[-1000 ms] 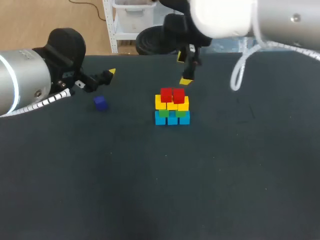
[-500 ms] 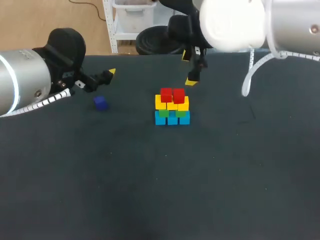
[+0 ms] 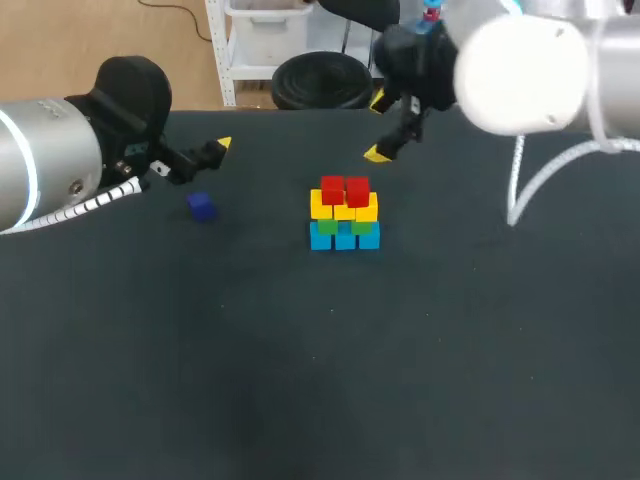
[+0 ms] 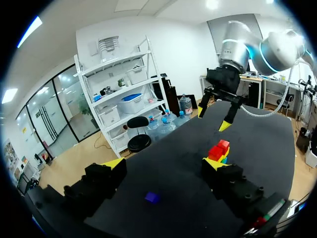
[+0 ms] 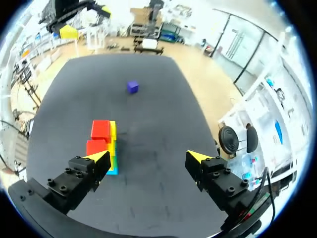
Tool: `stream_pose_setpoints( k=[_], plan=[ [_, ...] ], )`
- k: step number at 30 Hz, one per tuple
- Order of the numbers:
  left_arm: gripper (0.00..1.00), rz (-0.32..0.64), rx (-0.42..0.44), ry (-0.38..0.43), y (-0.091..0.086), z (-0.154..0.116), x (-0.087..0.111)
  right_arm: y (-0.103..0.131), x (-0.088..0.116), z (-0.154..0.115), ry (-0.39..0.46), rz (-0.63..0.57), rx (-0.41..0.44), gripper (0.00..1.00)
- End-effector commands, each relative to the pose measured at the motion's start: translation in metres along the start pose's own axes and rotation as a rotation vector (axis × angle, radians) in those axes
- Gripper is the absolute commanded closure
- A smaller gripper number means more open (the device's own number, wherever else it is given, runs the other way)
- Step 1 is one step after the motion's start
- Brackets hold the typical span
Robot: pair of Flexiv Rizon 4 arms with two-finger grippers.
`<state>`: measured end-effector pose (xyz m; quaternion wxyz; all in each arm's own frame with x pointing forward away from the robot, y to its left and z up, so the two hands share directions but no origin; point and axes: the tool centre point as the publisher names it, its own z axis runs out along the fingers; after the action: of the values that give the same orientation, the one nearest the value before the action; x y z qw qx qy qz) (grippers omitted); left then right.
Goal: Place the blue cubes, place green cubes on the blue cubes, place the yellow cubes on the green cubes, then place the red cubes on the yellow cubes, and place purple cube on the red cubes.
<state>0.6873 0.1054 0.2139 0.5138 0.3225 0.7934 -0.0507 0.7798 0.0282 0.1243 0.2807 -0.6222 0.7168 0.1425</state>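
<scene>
Head view: right pincer (image 3: 378,127) spread, beyond cube stack (image 3: 344,213).

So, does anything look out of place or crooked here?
Only the purple cube: it sits alone on the table, apart from the stack, which ends in two red cubes. The stack looks straight.

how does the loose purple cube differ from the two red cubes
The small purple cube lies alone on the black table; the two red cubes sit side by side atop the yellow cubes. The purple cube lies ahead of the left end effector; the red cubes lie nearer the right end effector. Neither is gripped.
</scene>
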Motion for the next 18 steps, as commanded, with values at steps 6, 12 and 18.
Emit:
stream_pose_setpoints(
  k=[6,12,18],
  plan=[
    [0.00,-0.001,-0.006,-0.003,-0.001,0.002,0.000,0.008,0.044,-0.027,-0.373,0.186,0.231,0.00],
    [0.00,-0.001,-0.006,-0.003,-0.001,0.002,0.000,0.013,0.048,-0.027,-0.408,0.203,0.199,0.00],
    [0.00,-0.001,-0.006,-0.003,-0.001,0.002,0.000,0.013,0.048,-0.027,-0.408,0.203,0.199,0.00]
  ],
)
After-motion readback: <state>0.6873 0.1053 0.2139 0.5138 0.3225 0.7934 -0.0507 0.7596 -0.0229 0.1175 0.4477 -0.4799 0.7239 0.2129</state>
